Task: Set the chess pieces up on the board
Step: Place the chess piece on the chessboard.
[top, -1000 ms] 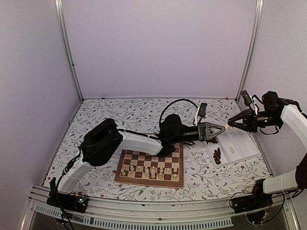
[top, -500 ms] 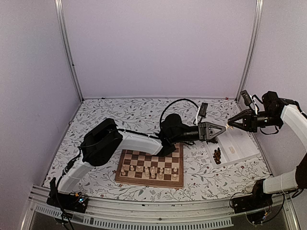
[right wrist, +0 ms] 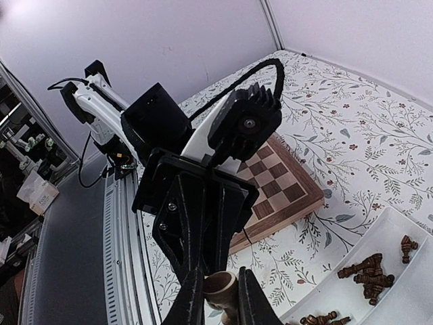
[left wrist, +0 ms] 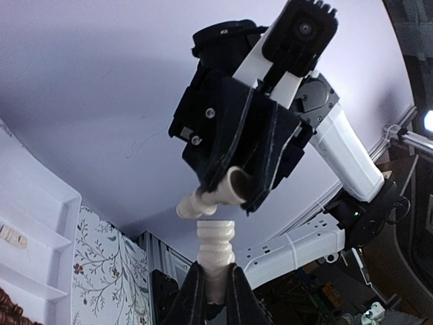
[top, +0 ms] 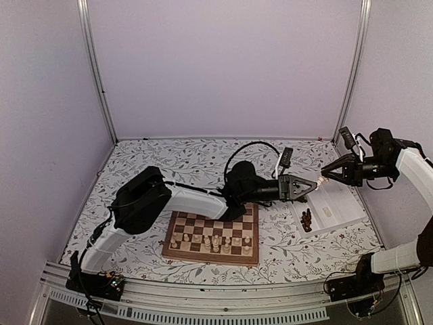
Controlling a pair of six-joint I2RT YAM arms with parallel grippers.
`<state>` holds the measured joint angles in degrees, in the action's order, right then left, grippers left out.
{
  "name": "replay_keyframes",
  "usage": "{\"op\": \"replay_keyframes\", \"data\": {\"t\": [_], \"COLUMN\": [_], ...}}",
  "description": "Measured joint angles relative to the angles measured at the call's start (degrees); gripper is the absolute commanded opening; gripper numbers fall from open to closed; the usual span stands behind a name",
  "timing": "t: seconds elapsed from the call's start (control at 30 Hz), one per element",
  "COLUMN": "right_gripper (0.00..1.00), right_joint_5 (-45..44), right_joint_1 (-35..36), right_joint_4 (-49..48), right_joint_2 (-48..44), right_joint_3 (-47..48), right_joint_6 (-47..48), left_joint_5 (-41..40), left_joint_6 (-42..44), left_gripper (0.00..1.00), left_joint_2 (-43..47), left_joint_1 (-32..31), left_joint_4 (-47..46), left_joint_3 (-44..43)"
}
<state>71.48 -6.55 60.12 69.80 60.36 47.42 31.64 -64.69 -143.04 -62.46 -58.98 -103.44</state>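
This pale chess piece [left wrist: 215, 244] looks light and slippery; the left gripper [left wrist: 215, 281], bottom middle, squeezes its thin neck, and the right gripper [left wrist: 229, 198] above pinches a pale base [left wrist: 236, 183].

The light is soft and even, and it makes the walls [top: 223, 68] look pale purple. The top view is bright but a bit grainy, and shadows on the table [top: 155, 162] are faint.

In the left wrist view the pale chess piece [left wrist: 215, 247] is sharp. The left gripper [left wrist: 215, 274] is dark and fuzzy. A bright white spot [left wrist: 427, 120] glares at the right edge, and the white tray [left wrist: 40, 223] looks bent.

In the right wrist view the right gripper [right wrist: 220, 277] and the tan piece [right wrist: 220, 290] are dark and blurry. The board [right wrist: 284, 183] is clear.
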Motion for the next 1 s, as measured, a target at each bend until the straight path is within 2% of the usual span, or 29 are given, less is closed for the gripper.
{"op": "replay_keyframes", "data": {"t": [0.1,0.23,0.37,0.5,0.63,0.73,0.87,1.0], "right_gripper": [0.14,0.13,0.13,0.13,0.13,0.14,0.14,0.14], "right_joint_5": [-0.48,-1.11,-3.04,-6.58,-9.73,-11.37,-12.46,-12.98], "right_joint_1": [0.00,-0.07,-0.28,-0.28,-0.28,-0.28,-0.28,-0.28], "right_joint_4": [-0.52,-1.62,-4.70,-9.79,-15.30,-17.81,-19.65,-20.70], "right_joint_2": [0.00,0.24,1.07,1.14,1.01,1.01,1.01,0.98], "right_joint_3": [0.00,0.20,0.44,-0.15,-3.02,-4.57,-4.87,-5.70], "right_joint_6": [-0.57,-1.44,-2.99,-5.27,-7.89,-9.44,-10.49,-10.64], "left_joint_5": [0.76,2.32,1.66,-3.67,-10.49,-15.19,-19.54,-20.11], "left_joint_6": [0.92,5.42,16.59,29.44,38.53,42.47,44.96,45.81], "left_gripper": [0.00,0.00,0.00,0.00,0.00,0.00,0.00,0.00], "left_joint_2": [3.50,12.85,24.79,34.14,39.76,41.94,43.15,43.95], "left_joint_1": [0.15,1.01,2.56,3.72,4.24,4.28,4.31,4.31], "left_joint_4": [2.51,12.87,36.74,66.58,94.09,111.19,125.37,132.63], "left_joint_3": [5.20,13.51,13.44,5.40,-1.36,-2.25,3.19,13.25]}}
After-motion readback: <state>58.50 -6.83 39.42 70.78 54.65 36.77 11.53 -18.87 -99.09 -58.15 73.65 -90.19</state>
